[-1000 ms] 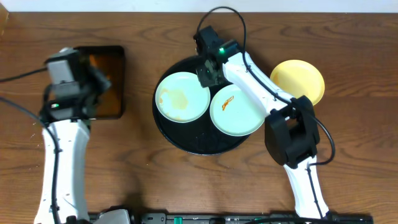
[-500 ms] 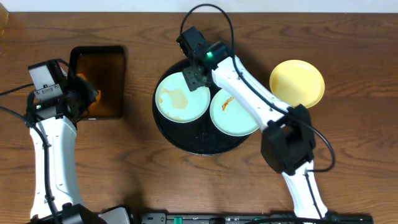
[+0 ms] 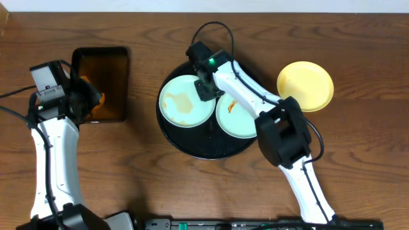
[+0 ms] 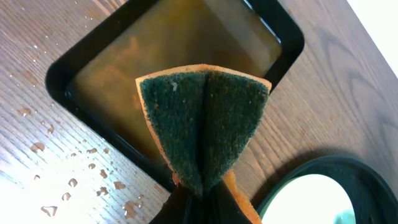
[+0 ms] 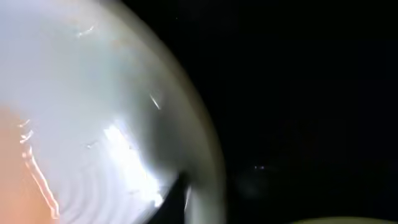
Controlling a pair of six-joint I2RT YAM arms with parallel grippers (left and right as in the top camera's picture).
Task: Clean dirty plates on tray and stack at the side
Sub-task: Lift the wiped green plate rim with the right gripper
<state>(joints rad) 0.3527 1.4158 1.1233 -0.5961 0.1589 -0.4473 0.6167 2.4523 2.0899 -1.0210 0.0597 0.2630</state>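
Two grippers are mine: my left gripper (image 3: 86,102) squeezes a folded green sponge (image 4: 202,124) over the brown-water tray (image 3: 126,83). My right gripper (image 3: 206,89) is pressed together at the edge of the left blue plate (image 3: 182,102) on the round black tray (image 3: 204,150), just beside the right blue plate (image 3: 239,121) with its orange smear. The yellow plate (image 3: 307,83) sits on the table (image 3: 358,160), far right.

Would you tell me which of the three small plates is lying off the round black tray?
The pale yellow plate, on the table right of the tray; both mint plates sit inside it.
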